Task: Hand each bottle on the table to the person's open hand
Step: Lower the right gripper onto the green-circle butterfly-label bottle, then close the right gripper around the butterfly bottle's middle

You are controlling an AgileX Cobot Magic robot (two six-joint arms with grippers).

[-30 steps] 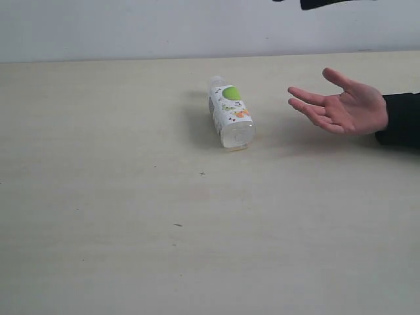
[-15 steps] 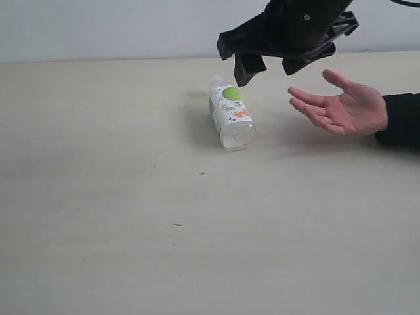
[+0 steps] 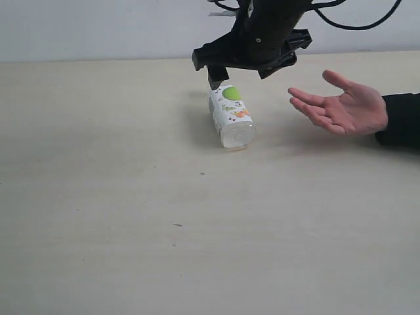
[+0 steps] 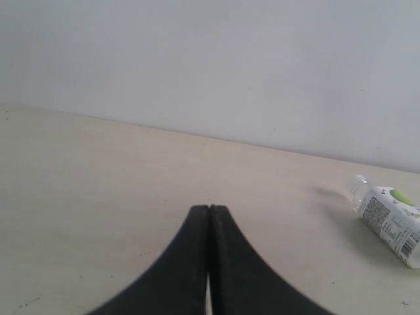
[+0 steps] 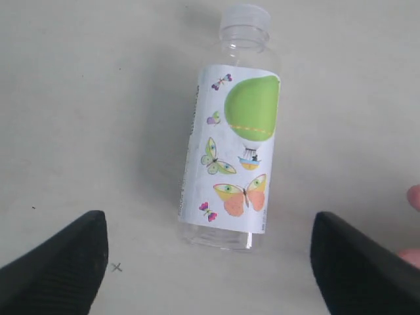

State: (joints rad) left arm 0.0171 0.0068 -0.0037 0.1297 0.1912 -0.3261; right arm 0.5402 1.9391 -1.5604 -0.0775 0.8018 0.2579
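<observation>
One clear bottle (image 3: 231, 117) with a white cap and a white label printed with a green balloon and butterflies lies on its side on the pale table (image 3: 131, 197). No other bottle shows. My right gripper (image 3: 244, 73) hangs open just above the bottle's cap end. In the right wrist view the bottle (image 5: 236, 157) lies ahead of the widely spread right gripper (image 5: 209, 230), untouched. The person's open hand (image 3: 344, 108) waits palm up to the right, with a dark sleeve. My left gripper (image 4: 210, 209) is shut and empty, with the bottle (image 4: 390, 220) far off to its side.
A pale wall (image 3: 98, 26) backs the table's far edge. Two of the person's fingertips (image 5: 413, 197) show at the border of the right wrist view. Small dark specks (image 3: 177, 225) dot the tabletop.
The right arm has come down from the top of the exterior view and shifted left over the bottle. Bottle and hand have stayed still.
</observation>
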